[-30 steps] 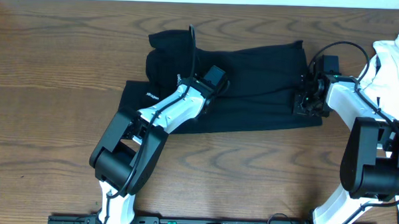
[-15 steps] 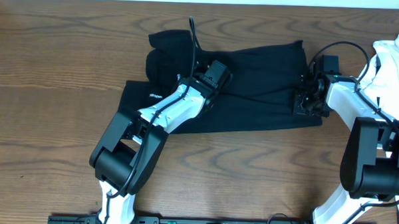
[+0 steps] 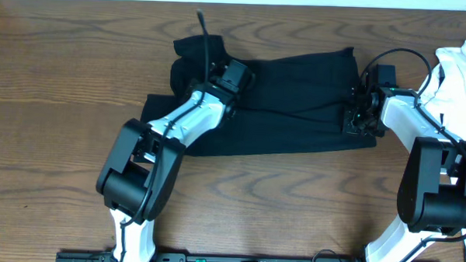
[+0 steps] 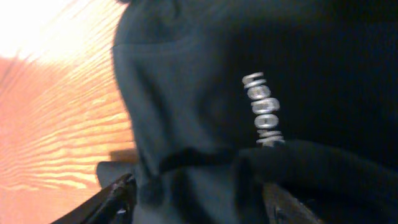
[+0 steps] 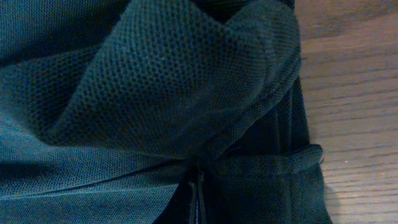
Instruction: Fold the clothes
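A black garment [image 3: 296, 102] lies spread across the middle of the wooden table, with its left part bunched and folded over. My left gripper [image 3: 219, 74] hovers low over that left part. In the left wrist view its fingers [image 4: 115, 196] stand wide apart, with black cloth [image 4: 205, 93] and a white printed logo [image 4: 264, 112] beneath and between them. My right gripper [image 3: 356, 118] is at the garment's right edge. In the right wrist view it [image 5: 198, 199] is shut on a gathered pinch of the mesh fabric [image 5: 155, 81].
A white garment [image 3: 460, 73] is piled at the far right edge of the table, behind the right arm. Bare wood [image 3: 64, 78] shows left of the black garment and along the front. Both arm bases stand at the near edge.
My left gripper has opened, let go of the cloth and moved up and to the left over the garment. The right arm has not moved.
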### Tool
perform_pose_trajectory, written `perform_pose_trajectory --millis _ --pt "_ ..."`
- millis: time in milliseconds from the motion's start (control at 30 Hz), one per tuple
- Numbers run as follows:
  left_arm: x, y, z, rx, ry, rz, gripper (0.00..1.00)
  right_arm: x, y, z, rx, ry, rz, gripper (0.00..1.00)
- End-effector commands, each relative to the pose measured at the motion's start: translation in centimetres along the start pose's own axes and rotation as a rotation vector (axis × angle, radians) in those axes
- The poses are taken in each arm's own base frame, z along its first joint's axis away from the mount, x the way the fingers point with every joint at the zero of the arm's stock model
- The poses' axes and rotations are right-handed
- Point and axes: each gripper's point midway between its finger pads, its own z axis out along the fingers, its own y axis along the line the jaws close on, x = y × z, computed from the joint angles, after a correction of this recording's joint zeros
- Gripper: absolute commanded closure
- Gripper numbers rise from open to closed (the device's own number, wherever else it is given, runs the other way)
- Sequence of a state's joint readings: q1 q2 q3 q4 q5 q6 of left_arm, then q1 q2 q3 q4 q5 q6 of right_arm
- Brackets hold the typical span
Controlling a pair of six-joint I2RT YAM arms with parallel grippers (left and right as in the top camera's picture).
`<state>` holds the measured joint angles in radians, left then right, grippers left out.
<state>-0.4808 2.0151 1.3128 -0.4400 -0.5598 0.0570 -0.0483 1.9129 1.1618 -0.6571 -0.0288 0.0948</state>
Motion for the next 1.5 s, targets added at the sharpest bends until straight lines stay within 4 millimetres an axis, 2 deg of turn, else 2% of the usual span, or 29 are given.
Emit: perform_pose_trajectory --millis 0,100,333,433,500,667,767,833,1000,1200,1300,1467 --pt "0.3 1.8 0.7 -0.062 0.021 -0.026 0.25 1.8 -2.1 1.7 0.067 0.063 0.028 0.97" --pt "-0.4 3.2 0.0 -0.080 0.002 -0.074 0.20 1.8 -2.1 1.7 0.067 0.062 0.028 0.97" --pt "-2.7 6.2 -3.8 -0.072 -0.101 -0.274 0.14 1.8 -2.1 1.7 0.067 0.062 0.028 0.97" --pt "-2.3 7.5 -4.8 -0.068 -0.098 -0.351 0.14 1.8 -2.1 1.7 0.067 0.062 0.028 0.97" --pt "-1.2 8.2 -5.1 -0.058 -0.062 -0.422 0.14 1.8 -2.1 1.7 0.067 0.062 0.028 0.97" --pt "2.2 5.6 -4.7 0.191 0.129 -0.550 0.15 1.8 -2.0 1.7 0.067 0.062 0.028 0.97" --pt "3.8 4.6 -4.4 0.289 0.226 -0.587 0.31 1.8 -2.0 1.7 0.067 0.063 0.028 0.97" --pt "4.6 4.7 -4.2 0.302 0.258 -0.591 0.37 1.8 -2.0 1.7 0.067 0.063 0.028 0.97" --pt "6.4 4.5 -4.6 0.331 0.297 -0.365 0.50 1.8 -2.0 1.7 0.067 0.062 0.028 0.96" --pt "7.2 3.8 -4.5 0.352 0.290 -0.201 0.49 1.8 -2.0 1.7 0.067 0.061 0.028 0.96" --pt "7.7 3.4 -3.9 0.353 0.285 -0.178 0.43 1.8 -2.1 1.7 0.067 0.062 0.028 0.96" --pt "9.0 2.6 -2.9 0.351 0.290 -0.140 0.38 1.8 -2.0 1.7 0.067 0.061 0.028 0.96"
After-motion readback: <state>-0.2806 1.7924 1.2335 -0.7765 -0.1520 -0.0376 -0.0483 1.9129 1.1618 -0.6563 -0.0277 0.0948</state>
